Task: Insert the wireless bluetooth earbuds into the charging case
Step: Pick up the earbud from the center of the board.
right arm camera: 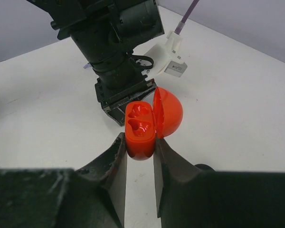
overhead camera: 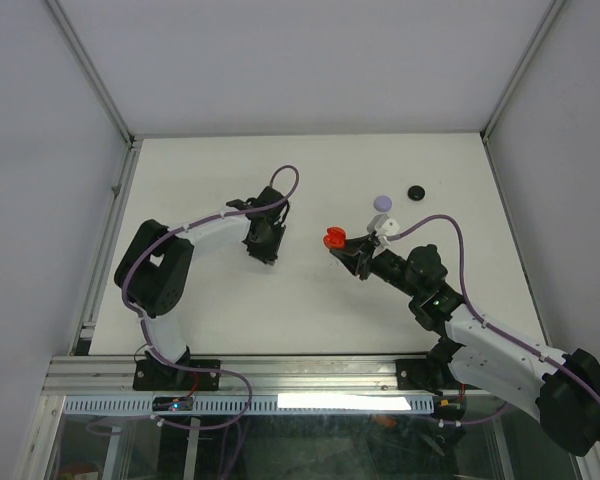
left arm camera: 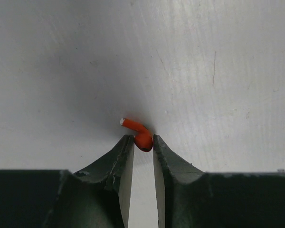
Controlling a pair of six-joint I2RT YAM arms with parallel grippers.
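Note:
A red earbud (left arm camera: 141,137) sits with its round head between my left gripper's (left arm camera: 143,140) fingertips, its stem pointing up and left over the white table. The left gripper (overhead camera: 263,252) is shut on that head and points down at the table's middle. My right gripper (right arm camera: 140,143) is shut on the lower half of the red charging case (right arm camera: 141,130). The case's lid (right arm camera: 170,114) hangs open to the right and both sockets are empty. In the top view the case (overhead camera: 334,239) is held just right of the left gripper, a short gap apart.
A lilac disc (overhead camera: 383,201) and a black disc (overhead camera: 416,192) lie on the table behind the right arm. White walls and metal rails enclose the table. The left arm's black wrist (right arm camera: 116,57) fills the space just behind the case.

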